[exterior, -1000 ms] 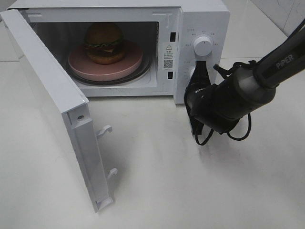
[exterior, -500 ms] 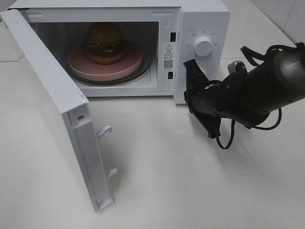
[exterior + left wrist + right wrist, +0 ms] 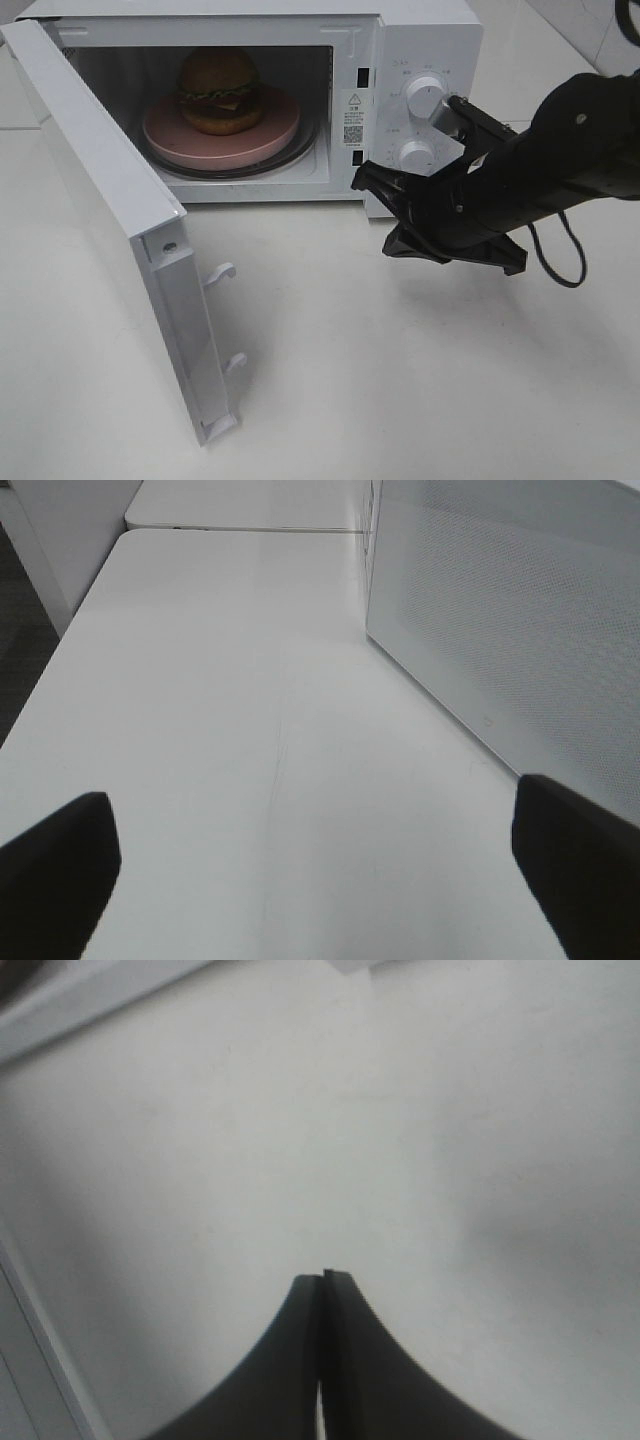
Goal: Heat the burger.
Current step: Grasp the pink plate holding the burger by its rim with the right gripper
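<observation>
The burger (image 3: 219,88), with a golden-brown bun and green lettuce, sits on a pink plate (image 3: 170,140) inside the white microwave (image 3: 430,40). The microwave door (image 3: 100,200) hangs wide open to the left. My right gripper (image 3: 360,180) is shut on nothing. It points left, low in front of the control panel, near the lower right corner of the opening. The right wrist view shows its fingertips (image 3: 322,1290) pressed together over bare table. My left gripper (image 3: 320,880) is open and empty over the table beside the door's meshed outer face (image 3: 520,630); the high view does not show it.
Two white knobs (image 3: 426,98) (image 3: 413,154) show on the panel just above my right arm. Two latch hooks (image 3: 222,272) stick out of the door's free edge. A white tabletop (image 3: 350,380) spreads in front of the microwave.
My right arm has swung off the lower knob and turned, so its shut gripper now points left toward the opening. Both knobs are uncovered. Burger and door have not moved.
</observation>
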You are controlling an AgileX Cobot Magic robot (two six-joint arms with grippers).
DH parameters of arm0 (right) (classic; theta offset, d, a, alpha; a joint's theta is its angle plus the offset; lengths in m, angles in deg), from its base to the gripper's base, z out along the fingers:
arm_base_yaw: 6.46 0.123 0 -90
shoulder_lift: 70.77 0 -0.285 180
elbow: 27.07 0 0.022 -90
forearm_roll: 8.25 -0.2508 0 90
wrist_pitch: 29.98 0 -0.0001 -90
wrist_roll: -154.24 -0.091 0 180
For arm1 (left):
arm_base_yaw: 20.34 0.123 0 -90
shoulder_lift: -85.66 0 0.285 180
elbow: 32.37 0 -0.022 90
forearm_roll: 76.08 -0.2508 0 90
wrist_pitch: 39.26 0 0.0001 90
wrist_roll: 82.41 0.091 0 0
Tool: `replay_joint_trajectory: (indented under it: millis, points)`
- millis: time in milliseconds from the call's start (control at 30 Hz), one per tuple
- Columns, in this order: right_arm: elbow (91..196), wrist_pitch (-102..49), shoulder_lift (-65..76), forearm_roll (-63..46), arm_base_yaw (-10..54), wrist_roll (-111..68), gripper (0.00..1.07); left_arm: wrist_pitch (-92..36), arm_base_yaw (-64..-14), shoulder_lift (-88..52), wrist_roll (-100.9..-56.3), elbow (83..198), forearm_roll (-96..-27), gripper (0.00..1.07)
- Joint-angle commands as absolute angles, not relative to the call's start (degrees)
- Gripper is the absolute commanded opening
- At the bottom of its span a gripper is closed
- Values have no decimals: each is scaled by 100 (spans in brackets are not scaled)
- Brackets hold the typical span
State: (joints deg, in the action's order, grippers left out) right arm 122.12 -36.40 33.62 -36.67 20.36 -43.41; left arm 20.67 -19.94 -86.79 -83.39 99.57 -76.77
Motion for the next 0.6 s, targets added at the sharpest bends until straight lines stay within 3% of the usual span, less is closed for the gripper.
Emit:
replay_joint_trajectory:
  millis: [33, 233, 600]
  points:
    - [12201, -4373, 3127, -3100, 1961, -4049, 3, 2021, -1971, -8810, -8350, 9935, -7665, 100]
    - [12550, -5972, 2743, -2257, 1961, -2943, 4, 2021, -1971, -8810, -8350, 9935, -7665, 100]
    - [13312, -8206, 2646, -1839, 1967, -262, 7, 2021, -1971, -8810, -8350, 9935, -7665, 100]
